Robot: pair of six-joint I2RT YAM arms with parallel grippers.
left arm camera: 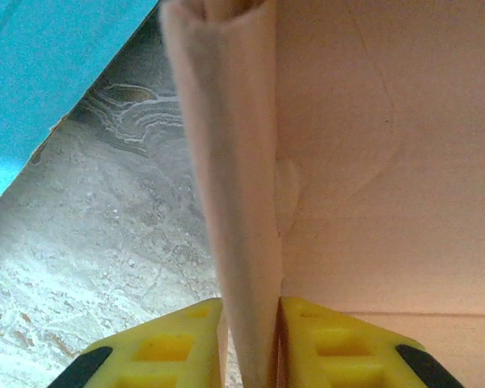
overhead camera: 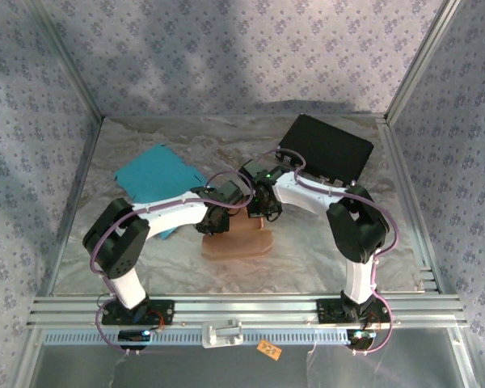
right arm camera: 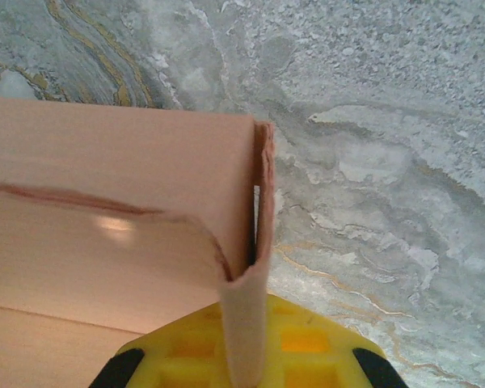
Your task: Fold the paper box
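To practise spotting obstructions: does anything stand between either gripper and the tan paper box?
Nothing visible does. The left gripper straddles an upright wall of the tan paper box, and the right gripper holds another wall. The blue paper sheet lies aside.

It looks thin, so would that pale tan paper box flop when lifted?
Probably bendy: the pale tan paper box curls where the left pincer straddles it. Likely light, being thin sheet. Possibly tears easily: its edge near the right pincer looks ragged.
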